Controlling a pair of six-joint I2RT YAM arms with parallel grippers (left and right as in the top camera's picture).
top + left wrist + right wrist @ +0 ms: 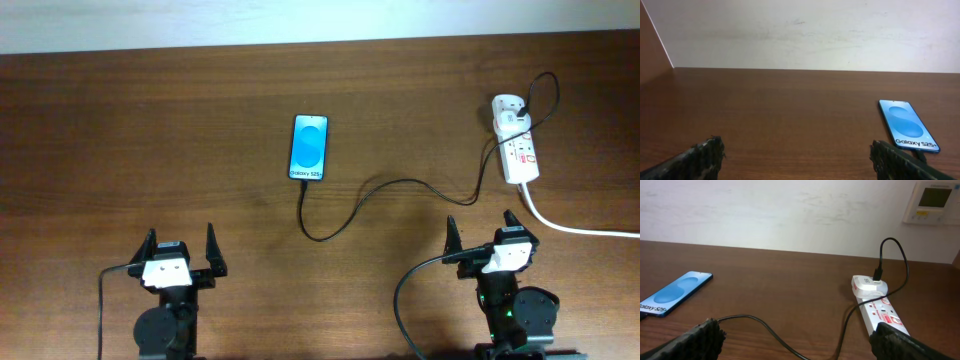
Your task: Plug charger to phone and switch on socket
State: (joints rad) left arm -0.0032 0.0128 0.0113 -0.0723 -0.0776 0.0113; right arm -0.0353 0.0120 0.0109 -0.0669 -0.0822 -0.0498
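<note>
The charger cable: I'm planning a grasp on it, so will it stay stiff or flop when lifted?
Probably floppy: the charger cable lies in loose curves across the table. It looks thin, so it is likely light and apt to sag when lifted. Pulling it may tug the phone, since its end sits at the phone's lower edge.

A dark brown wooden table (150, 120) with fine grain fills nearly the whole overhead frame. A plain white, faintly scuffed wall (800, 35) rises behind its far edge. In the right wrist view's upper right corner a pale control panel (934, 201) with a small display hangs on it. Light is soft and even.
</note>
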